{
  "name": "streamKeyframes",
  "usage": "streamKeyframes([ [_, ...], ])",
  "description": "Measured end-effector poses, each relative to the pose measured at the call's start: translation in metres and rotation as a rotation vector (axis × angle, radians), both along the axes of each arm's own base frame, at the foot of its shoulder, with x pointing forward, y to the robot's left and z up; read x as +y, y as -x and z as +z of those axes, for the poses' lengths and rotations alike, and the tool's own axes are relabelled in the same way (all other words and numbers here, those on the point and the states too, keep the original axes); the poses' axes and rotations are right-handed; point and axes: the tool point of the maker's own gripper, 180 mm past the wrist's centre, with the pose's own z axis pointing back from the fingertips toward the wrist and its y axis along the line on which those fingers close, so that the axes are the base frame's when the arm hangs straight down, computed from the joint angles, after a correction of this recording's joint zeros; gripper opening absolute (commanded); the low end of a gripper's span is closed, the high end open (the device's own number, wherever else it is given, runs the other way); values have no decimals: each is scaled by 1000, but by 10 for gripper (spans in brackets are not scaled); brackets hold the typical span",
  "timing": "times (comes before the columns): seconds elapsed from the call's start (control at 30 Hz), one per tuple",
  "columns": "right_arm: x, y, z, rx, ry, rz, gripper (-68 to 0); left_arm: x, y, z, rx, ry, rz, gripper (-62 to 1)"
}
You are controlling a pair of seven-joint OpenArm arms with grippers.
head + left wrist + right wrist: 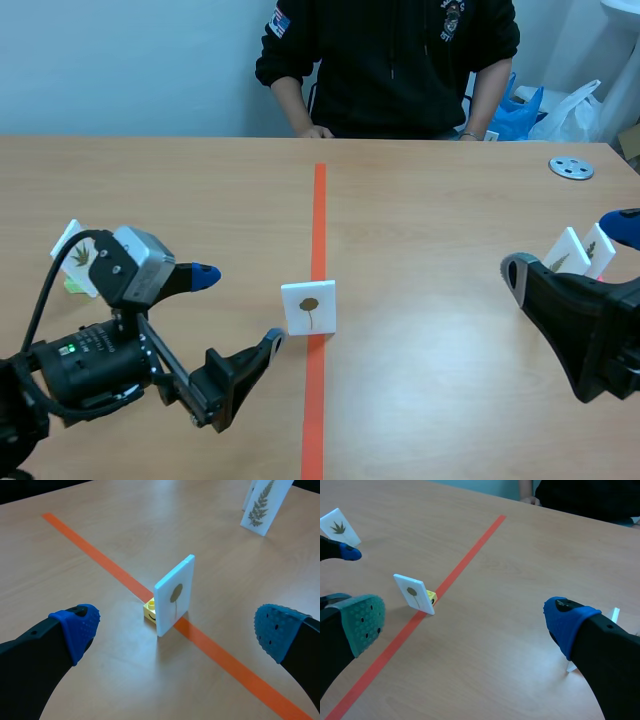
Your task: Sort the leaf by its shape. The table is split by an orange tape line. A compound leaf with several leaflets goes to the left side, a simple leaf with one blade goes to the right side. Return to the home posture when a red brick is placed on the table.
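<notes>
Step in hand: approach to the leaf card (308,307), which is not yet gripped. The card stands on the orange tape line (318,200) at mid-table, with a small yellow brick (149,610) at its foot. It carries one round blade on a single stalk, so it reads as a simple leaf. The destination is therefore judged to be the right side.

The left gripper (238,308) has its fingers spread wide and holds nothing; the card is just ahead of the gap. The right gripper (466,622) is likewise spread and empty, well apart from the card.

Orientation: the card's long axis is vertical, stalk down and blade up. The printed face is turned toward the robot, and the broad plane lies across the tape line. In the right wrist view the card appears to lean back slightly, though the angle makes this uncertain.

Next move: advance until the pads straddle the card, close above the brick, lift without tipping, and carry it over the line.
</notes>
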Motion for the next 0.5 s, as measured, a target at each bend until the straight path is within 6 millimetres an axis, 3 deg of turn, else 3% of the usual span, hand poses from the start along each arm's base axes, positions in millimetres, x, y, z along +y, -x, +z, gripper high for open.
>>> streamKeyframes([
  [0.5, 0, 0, -1, 0, 7, 1, 4, -67, -27, -19, -26, 86, -69, 14],
])
